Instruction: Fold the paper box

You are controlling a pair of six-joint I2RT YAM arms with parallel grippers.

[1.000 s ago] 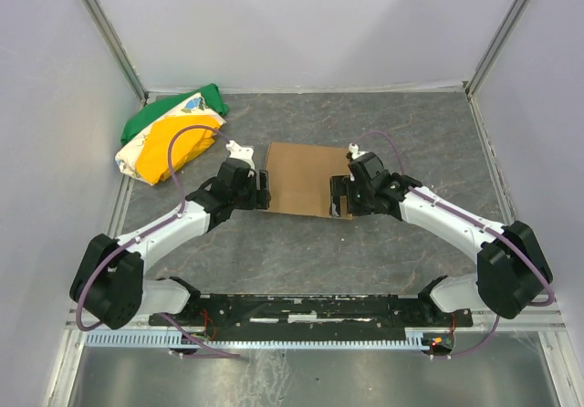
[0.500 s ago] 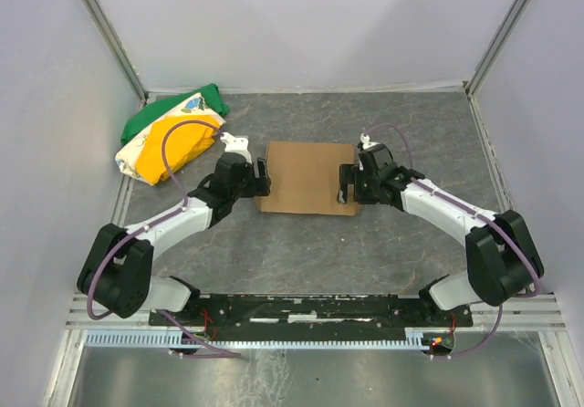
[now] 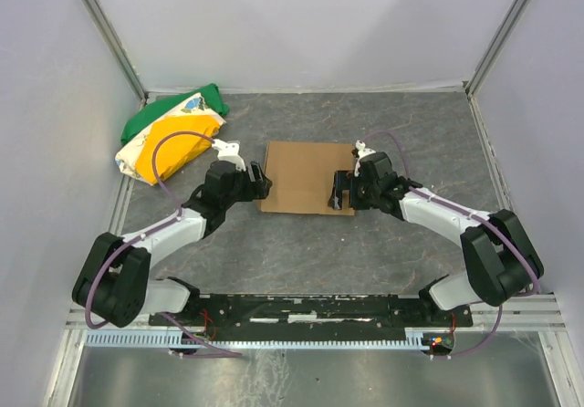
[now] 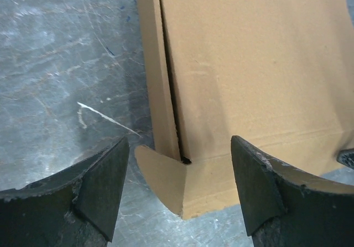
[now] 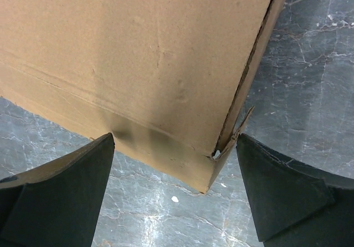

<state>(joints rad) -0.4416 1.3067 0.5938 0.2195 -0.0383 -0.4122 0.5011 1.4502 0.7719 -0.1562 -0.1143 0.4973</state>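
Note:
The paper box [image 3: 306, 177] is a compact brown cardboard rectangle lying flat on the grey table, mid-scene. My left gripper [image 3: 263, 186] is open at the box's left near corner; the left wrist view shows that corner [image 4: 182, 191] with a small flap sticking out, between my spread fingers [image 4: 99, 186]. My right gripper [image 3: 339, 192] is open at the box's right near corner; the right wrist view shows the box [image 5: 144, 64] with its side flap slightly ajar, and my fingers [image 5: 282, 191] spread on either side. Neither gripper holds anything.
A green, yellow and white cloth bundle [image 3: 169, 133] lies at the back left by the wall. Enclosure walls [image 3: 55, 106] surround the table on three sides. A rail [image 3: 301, 311] runs along the near edge by the arm bases.
The box shifted slightly. Both grippers stayed at its near corners: the left gripper drew back a little to the left, and the right gripper moved slightly.

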